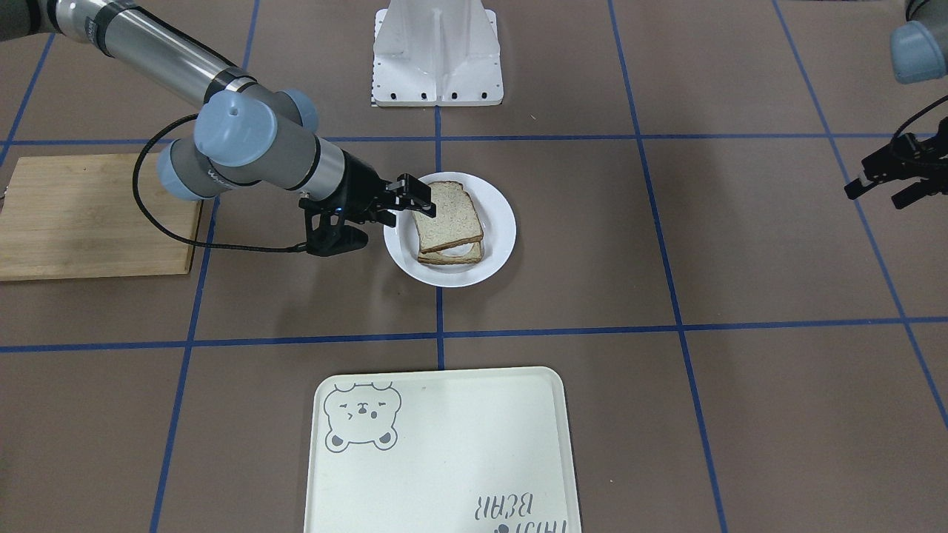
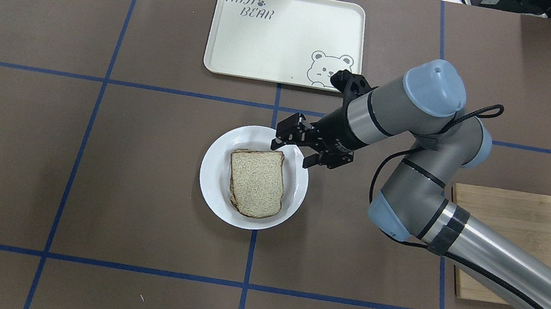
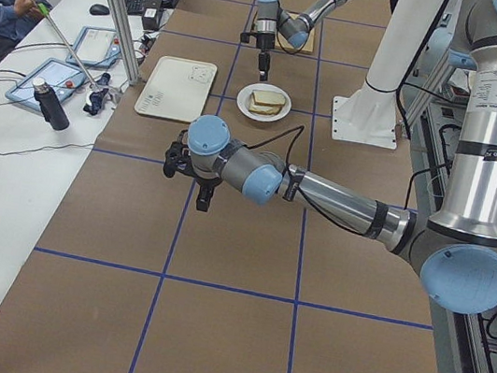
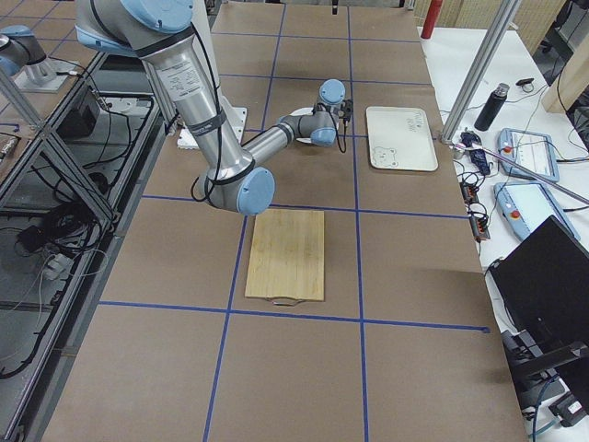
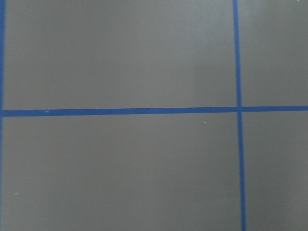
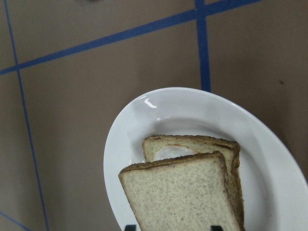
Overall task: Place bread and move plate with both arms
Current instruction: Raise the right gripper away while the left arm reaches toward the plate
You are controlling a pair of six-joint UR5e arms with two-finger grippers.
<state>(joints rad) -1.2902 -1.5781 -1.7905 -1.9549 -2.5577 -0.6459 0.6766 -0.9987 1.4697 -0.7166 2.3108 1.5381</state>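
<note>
Overhead exterior view is showing the right arm (image 2: 486,254) reaching in from the lower right of the frame toward the centre. The left arm (image 3: 341,201) is hanging over bare table well apart from everything, across the middle of the exterior left view. The bear-print tray (image 2: 282,45) is lying at upper centre and the wooden board (image 2: 533,239) at the right, partly under that arm. The plate (image 2: 209,171) is sitting just below centre. The bread (image 2: 256,182) is lying on it, stacked slightly askew on a second slice (image 6: 168,153) carrying egg white. The right gripper (image 2: 295,152) is hovering at the plate's upper right rim, over the bread's corner, its jaws spread wide and apparently clasping nothing. The left gripper (image 1: 876,197) is showing at the right edge of the front-facing view, jaws parted and empty. The bread is looking light, soft and easily dented, so it is calling for a gentle pinch at the crust. The plate is looking stiff, glossy and probably slippery, so opposite points on its wide rim are seeming the safest holds, kept level lest the stack slide.
</note>
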